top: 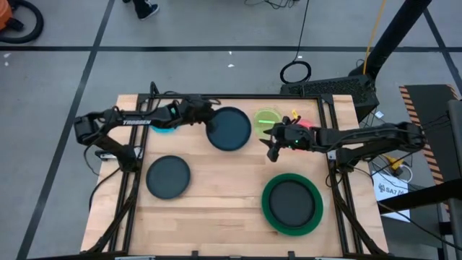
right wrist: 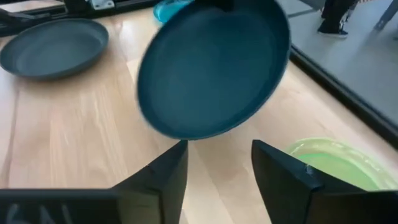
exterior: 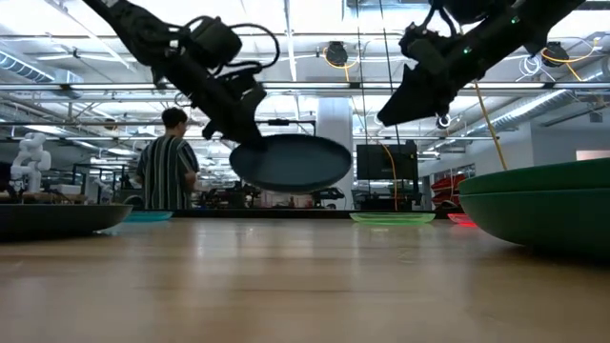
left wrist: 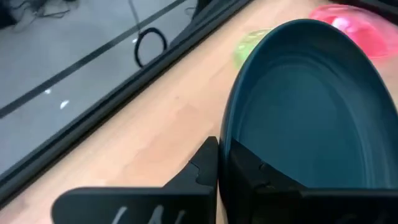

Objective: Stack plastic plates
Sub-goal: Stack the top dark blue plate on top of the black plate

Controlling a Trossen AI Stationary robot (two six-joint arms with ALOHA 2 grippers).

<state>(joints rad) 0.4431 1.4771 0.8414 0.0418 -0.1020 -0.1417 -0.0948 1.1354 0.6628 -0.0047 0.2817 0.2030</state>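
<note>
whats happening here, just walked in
The left tool is shut on the rim of a dark plate, holding it clear above the table. The right tool hangs open beside it, empty. A second dark plate lies alone; a third sits in the green plates. Small lime, pink and blue plates lie unstacked.

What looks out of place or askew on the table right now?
Nothing is spilled or damaged. The only oddity: the left end effector holds a dark plate by its rim, off the table. The right end effector hangs open nearby.
</note>
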